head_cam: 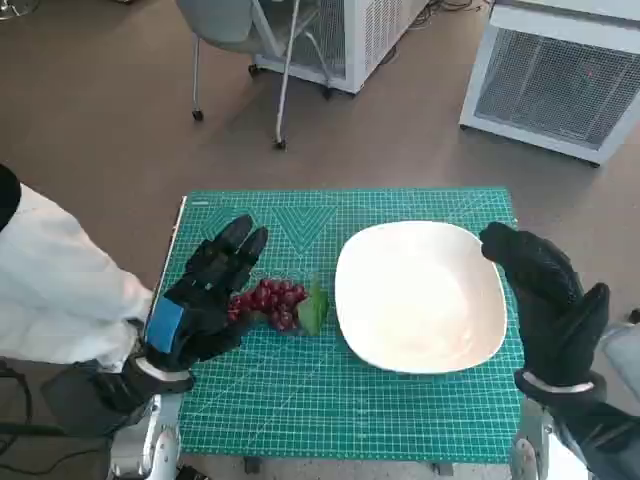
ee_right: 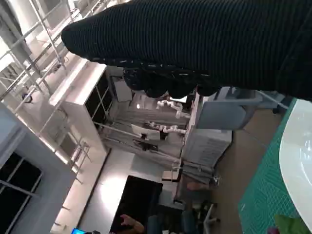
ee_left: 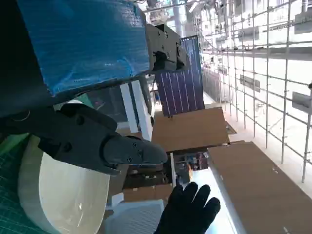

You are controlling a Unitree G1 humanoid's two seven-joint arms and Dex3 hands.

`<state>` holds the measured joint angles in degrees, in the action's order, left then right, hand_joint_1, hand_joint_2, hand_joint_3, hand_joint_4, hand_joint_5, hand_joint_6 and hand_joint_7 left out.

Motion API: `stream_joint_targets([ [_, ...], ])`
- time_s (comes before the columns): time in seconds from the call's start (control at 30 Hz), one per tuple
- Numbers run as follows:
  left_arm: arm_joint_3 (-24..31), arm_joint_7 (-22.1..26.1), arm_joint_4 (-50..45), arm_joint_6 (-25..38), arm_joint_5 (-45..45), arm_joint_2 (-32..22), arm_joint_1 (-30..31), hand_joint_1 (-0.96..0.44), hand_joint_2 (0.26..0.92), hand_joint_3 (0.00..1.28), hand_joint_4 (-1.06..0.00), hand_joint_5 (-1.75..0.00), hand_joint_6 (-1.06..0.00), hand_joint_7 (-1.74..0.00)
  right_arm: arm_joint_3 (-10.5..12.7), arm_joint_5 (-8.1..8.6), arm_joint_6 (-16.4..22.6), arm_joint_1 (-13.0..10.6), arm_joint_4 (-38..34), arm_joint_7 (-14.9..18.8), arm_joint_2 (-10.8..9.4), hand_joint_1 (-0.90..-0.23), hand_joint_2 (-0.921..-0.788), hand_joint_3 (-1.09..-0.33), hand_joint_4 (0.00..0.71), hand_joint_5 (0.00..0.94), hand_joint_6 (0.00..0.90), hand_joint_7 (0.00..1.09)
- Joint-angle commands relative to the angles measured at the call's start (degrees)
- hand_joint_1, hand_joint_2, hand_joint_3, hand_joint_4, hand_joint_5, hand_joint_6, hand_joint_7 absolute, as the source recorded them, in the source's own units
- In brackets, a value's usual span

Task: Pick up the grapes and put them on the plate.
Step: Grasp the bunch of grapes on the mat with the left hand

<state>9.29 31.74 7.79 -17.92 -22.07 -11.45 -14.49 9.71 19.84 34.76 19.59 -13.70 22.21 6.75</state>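
Observation:
A bunch of dark red grapes (head_cam: 272, 302) with a green leaf (head_cam: 315, 308) lies on the green cutting mat (head_cam: 300, 410), just left of the white plate (head_cam: 420, 295). My left hand (head_cam: 205, 290) hovers over the left side of the bunch, fingers stretched out and apart, holding nothing. My right hand (head_cam: 548, 300) is raised at the plate's right edge, fingers extended and empty. The left wrist view shows the plate's rim (ee_left: 34, 195) and the gloved right hand (ee_left: 189, 210). In the right wrist view the plate (ee_right: 298, 161) and a bit of leaf (ee_right: 292, 225) appear.
The mat covers the small table. Beyond its far edge stand a chair on castors (head_cam: 240, 40) and white cabinets with grilles (head_cam: 560, 80). A person's head (ee_right: 127, 222) shows far off in the right wrist view.

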Motion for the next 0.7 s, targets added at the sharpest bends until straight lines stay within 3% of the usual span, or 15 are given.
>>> stream_joint_targets([
  [0.03,-0.1,0.4,0.1,-0.2,0.4,-0.6,-0.6,-0.33,0.921,0.18,-0.19,0.0,-0.17,-0.27,0.2,-0.6,-0.8,-0.6,-0.3,-0.4,0.1,-0.473,-0.921,-0.532,0.663,0.004,0.258,0.8],
  [0.7,0.0,0.8,0.3,-0.2,0.4,-0.7,-0.7,-0.33,0.921,0.18,-0.19,0.0,-0.16,-0.29,-0.1,-1.18,-0.4,-0.9,0.2,-0.2,0.2,-0.476,-0.921,-0.531,0.666,0.006,0.26,0.79],
])
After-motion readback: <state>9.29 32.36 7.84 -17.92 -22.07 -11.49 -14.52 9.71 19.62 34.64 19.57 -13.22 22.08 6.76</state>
